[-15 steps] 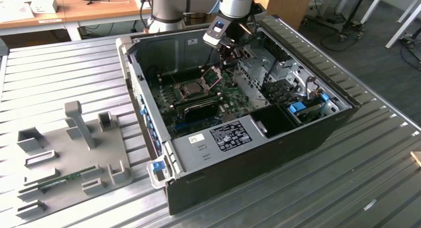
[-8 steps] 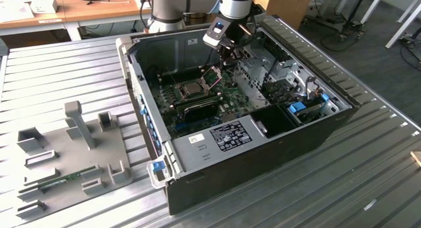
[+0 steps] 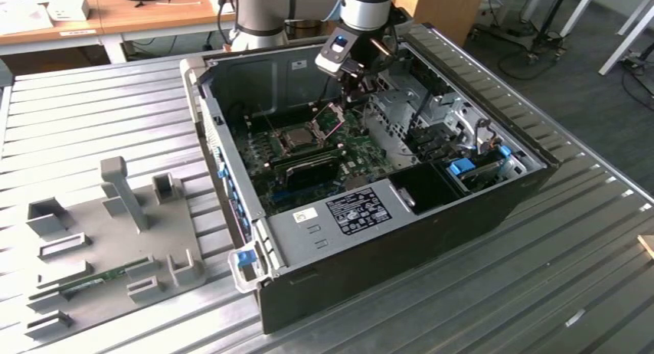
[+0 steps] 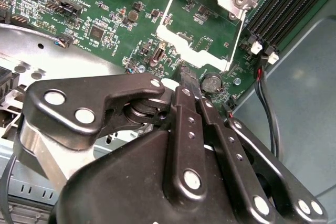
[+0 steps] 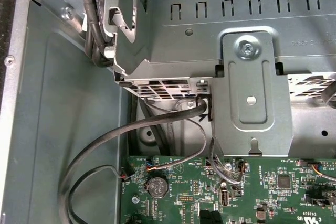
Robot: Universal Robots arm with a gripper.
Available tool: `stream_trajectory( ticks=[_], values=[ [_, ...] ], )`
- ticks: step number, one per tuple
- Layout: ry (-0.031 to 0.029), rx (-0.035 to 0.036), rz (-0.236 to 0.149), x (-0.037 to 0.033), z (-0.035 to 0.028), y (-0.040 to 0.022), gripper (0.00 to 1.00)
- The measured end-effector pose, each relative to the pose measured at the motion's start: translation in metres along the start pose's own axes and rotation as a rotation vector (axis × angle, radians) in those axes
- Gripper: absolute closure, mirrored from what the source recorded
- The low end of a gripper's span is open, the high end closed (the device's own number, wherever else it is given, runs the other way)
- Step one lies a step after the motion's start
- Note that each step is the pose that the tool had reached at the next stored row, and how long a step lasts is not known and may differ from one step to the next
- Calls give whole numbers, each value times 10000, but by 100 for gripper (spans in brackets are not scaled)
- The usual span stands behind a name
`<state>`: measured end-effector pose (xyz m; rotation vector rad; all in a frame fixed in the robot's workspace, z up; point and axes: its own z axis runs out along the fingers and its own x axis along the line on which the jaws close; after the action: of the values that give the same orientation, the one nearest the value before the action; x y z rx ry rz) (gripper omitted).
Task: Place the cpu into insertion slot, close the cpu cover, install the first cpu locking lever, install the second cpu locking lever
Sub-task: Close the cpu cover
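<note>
An open computer case [image 3: 491, 208] lies on the metal table. On its green board the insertion slot [image 3: 296, 138] holds the pale square cpu [image 3: 297, 136]. The cpu cover [image 3: 329, 119] stands tilted up at the slot's far edge. In the second wrist view this silvery frame [image 4: 167, 36] has the board showing through its window. My gripper [image 3: 354, 86] hangs inside the case just beyond the cover. Its black fingers [image 4: 190, 124] are shut together with nothing between them, and the gripper [image 4: 186, 73] tip sits right at the cover's outer edge.
A metal drive cage [image 5: 247, 77] and black cables [image 5: 157, 124] stand close behind the gripper, beside a coin battery [image 5: 156, 185]. Long black memory slots [image 4: 283, 3] run beside the socket. A grey fixture plate [image 3: 112, 239] lies at the exterior view's left.
</note>
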<state>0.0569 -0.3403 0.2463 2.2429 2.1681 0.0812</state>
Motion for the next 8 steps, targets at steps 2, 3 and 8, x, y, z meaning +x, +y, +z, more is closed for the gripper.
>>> stream_trajectory(
  ticks=[2, 3, 8],
  values=[
    [-6, 1, -1, -1, 9, -1, 90],
    [-7, 1, 0, -1, 9, -1, 90],
    [-6, 1, 0, -1, 11, -1, 90]
  ],
)
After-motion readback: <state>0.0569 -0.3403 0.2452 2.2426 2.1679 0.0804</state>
